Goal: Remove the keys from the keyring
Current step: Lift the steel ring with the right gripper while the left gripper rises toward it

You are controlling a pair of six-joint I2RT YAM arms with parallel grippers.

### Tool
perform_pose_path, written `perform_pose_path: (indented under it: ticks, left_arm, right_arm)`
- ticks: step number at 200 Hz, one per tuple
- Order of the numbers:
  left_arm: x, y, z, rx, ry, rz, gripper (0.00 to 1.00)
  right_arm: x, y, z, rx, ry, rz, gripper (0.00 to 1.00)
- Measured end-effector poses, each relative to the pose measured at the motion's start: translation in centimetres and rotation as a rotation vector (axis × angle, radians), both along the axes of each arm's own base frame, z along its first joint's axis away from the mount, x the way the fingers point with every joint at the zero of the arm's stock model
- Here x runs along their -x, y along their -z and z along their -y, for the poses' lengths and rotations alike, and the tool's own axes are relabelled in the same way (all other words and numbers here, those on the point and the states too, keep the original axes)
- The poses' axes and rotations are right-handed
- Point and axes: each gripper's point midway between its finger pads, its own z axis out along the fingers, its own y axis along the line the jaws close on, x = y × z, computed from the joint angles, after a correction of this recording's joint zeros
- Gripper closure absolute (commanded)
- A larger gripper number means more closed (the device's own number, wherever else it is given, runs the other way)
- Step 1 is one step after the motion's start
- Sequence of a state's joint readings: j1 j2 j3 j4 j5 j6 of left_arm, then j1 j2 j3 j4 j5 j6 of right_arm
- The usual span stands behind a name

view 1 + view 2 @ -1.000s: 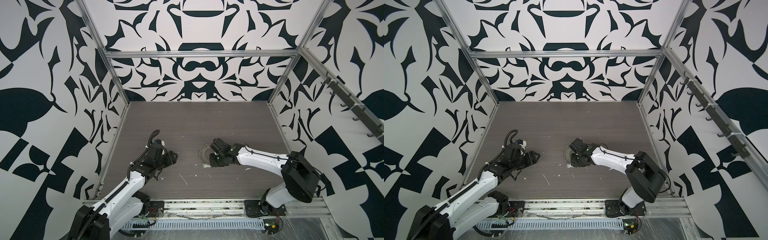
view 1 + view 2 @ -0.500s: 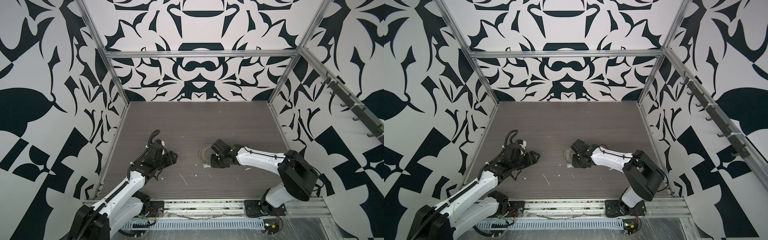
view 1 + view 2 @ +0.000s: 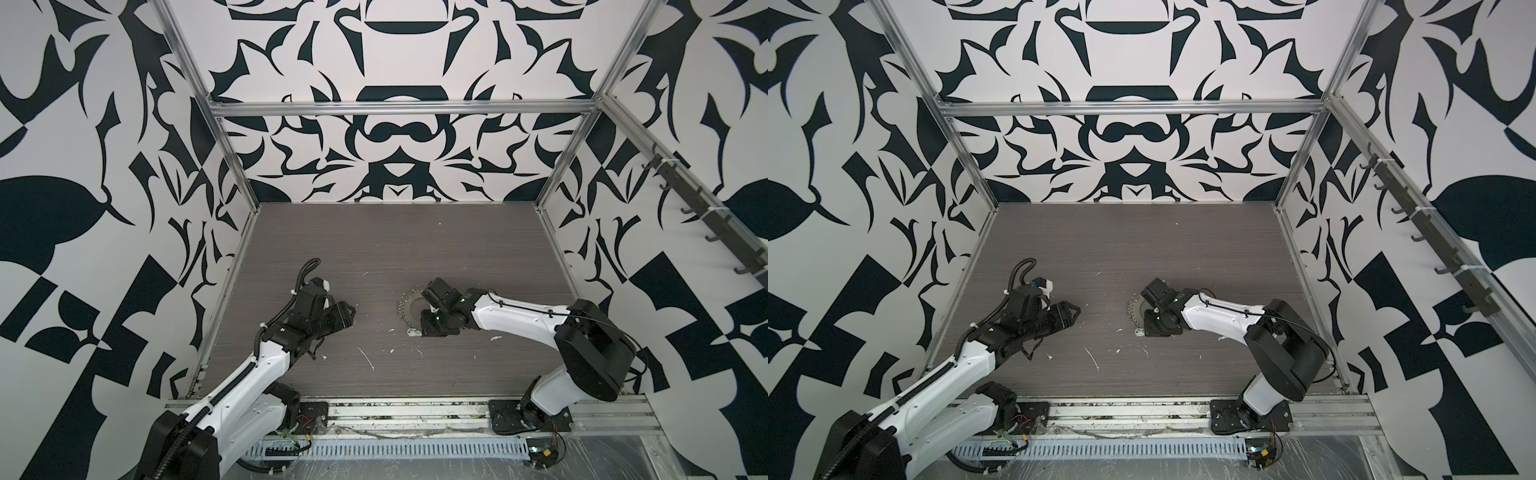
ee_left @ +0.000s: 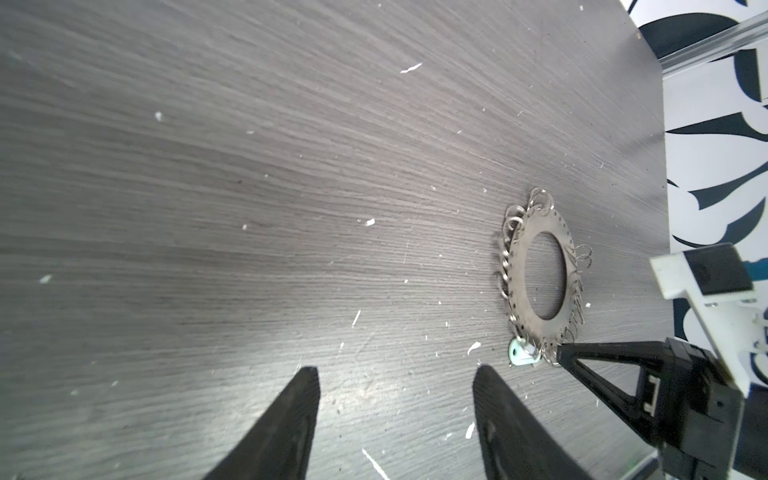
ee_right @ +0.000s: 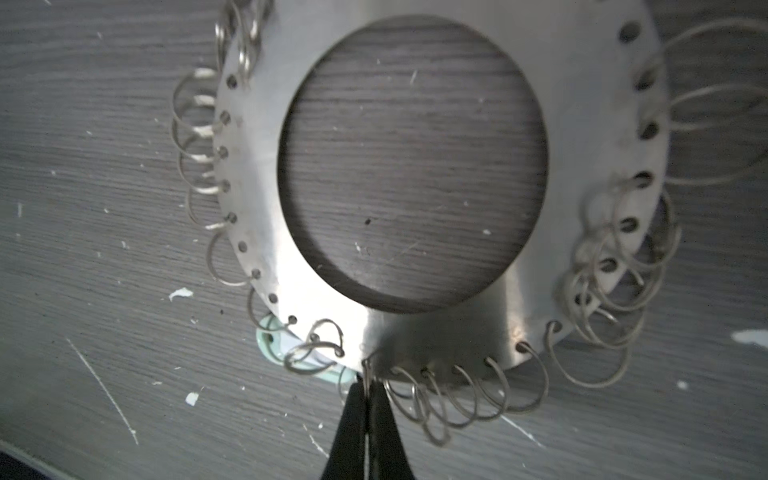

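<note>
The left gripper (image 3: 352,316) hovered low over the dark grey wood-grain worktop (image 3: 374,249), jaws parted and empty, well apart from the work. To its right, near the middle of the worktop, lay the keyring (image 4: 540,220), a wide flat grey metal disc with a round central hole. Its rim was fringed with small silver wire split rings (image 5: 602,291). The pale mint-green oval plastic tag (image 5: 269,347) showed from beneath the rim nearest the right gripper (image 5: 366,388). That gripper's jaws were closed, pinching what appeared to be a single split ring just beside the tag. In my judgement the step in hand was securing a hold at the rim. To do it well, the pinched ring should be confirmed as the one carrying the tag. The disc should also be pinned by the idle left gripper, since a pull from one side would likely drag the whole keyring. The small silver metal key could not be made out, being presumably under the disc. Which ring bore the tag was not discernible. In both top views the right gripper covered the join, and the right wrist view cut off the disc's far rim.
</note>
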State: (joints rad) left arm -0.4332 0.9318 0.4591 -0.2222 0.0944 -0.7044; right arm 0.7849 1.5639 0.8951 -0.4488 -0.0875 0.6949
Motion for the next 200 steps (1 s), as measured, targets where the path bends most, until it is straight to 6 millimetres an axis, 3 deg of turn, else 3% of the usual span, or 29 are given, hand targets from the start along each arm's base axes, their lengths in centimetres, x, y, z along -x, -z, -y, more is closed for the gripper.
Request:
perform_pose_path:
  ticks: [29,72,124,167,200]
  left_arm:
    - [-0.7,-2.5,0.8,-0.005,0.075,0.085,0.40]
    - [-1.1,-8.4,3.2,0.015,0.275,0.307,0.42]
    - [-0.8,-16.2,6.2,0.045,0.524,0.577,0.46]
    - [1.0,-18.2,8.1,0.097,0.707,0.679,0.50]
    - [1.6,-19.1,8.9,0.133,0.784,0.741,0.56]
  right_arm:
    - [-1.8,-4.0,-1.0,0.010,-0.144,0.119,1.00]
    - [-4.3,-11.2,-1.8,0.020,-0.357,0.351,1.00]
    - [-5.0,-16.2,-2.0,0.023,-0.598,0.547,1.00]
    - [-3.8,-20.3,-3.1,-0.068,-0.813,0.749,1.00]
    - [-2.8,-21.3,-4.3,-0.175,-0.937,0.859,1.00]
